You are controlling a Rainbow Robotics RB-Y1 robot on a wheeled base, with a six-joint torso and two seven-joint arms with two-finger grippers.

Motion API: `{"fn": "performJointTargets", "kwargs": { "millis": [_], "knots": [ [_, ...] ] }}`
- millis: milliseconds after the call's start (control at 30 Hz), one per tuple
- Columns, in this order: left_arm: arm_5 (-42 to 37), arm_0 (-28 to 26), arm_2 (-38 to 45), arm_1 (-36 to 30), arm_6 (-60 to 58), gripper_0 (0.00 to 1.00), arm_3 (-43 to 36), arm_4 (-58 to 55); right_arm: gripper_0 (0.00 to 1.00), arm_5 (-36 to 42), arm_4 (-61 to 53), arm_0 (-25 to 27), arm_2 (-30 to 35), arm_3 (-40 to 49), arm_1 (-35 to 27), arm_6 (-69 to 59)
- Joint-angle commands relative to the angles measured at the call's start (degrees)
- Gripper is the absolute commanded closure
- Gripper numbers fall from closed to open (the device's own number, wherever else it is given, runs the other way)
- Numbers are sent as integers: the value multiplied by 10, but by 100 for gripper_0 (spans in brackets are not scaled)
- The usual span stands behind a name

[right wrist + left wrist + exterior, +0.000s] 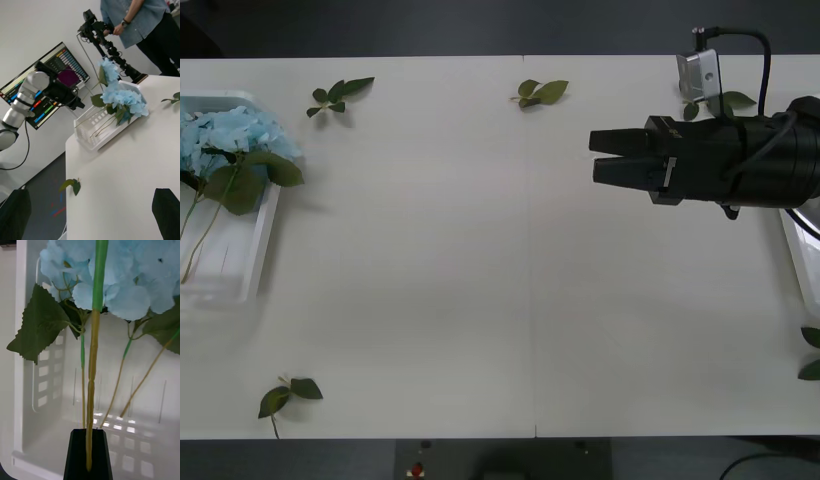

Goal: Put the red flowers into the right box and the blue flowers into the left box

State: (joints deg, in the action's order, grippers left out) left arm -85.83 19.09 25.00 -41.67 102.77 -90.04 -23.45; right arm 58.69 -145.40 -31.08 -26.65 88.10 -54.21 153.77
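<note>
Here, going left to right, one left box (252,262) sits at the table's (480,250) left edge, holding a cluster of the blue flowers (235,133); their heads are bunched too tightly to count, though about three thin stems trail over the tray floor in the left wrist view. The left gripper (89,455) hangs over that box, its black fingers closed on the stem of one more blue flower (93,363). Four loose leaf sprigs (340,96) lie across the tabletop, and further leaves peek in at the right edge. The right gripper (592,155) hovers above the right half of the table, its fingers parted and holding nothing. A sliver of the right box (802,262) shows at the right edge. No writing is readable.
</note>
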Motion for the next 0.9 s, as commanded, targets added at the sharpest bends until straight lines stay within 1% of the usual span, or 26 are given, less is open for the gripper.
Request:
{"fn": "performJointTargets", "kwargs": {
  "millis": [33, 167, 300, 367, 400, 433, 467, 567, 667, 767, 900],
  "knots": [
    [44, 24, -14, -29, -26, 100, 64, -5, 6, 25, -15, -15, 4, -12, -11, 12],
    [63, 31, -28, -28, -22, 100, 105, -6, 6, 42, -20, -15, 3, -21, -11, 12],
    [69, 31, -39, -29, -22, 100, 110, -7, 6, 42, -20, -14, 3, -21, -11, 12],
    [70, 31, -40, -29, -22, 64, 110, -6, 6, 42, -20, -14, 3, -21, -11, 12],
    [71, 31, -40, -29, -21, 28, 110, -7, 6, 42, -20, -14, 3, -21, -11, 12],
    [73, 31, -39, -29, -20, 3, 109, -8, 6, 42, -20, -14, 3, -21, -11, 12],
    [73, 31, -39, -29, -20, 0, 107, -9, 6, 42, -20, -15, 3, -21, -11, 12],
    [72, 31, -39, -29, -15, 0, 95, -11, 6, 42, -20, -14, 3, -21, -11, 12],
    [52, 31, -30, -29, -8, 0, 68, -15, 6, 42, -20, -14, 3, -21, -11, 12],
    [7, 31, -16, -29, 0, 0, 22, -20, 6, 42, -20, -14, 3, -21, -11, 12],
    [-77, 31, 9, -28, 35, 0, -59, -44, 6, 42, -20, -14, 3, -21, -11, 12]
  ]
}}
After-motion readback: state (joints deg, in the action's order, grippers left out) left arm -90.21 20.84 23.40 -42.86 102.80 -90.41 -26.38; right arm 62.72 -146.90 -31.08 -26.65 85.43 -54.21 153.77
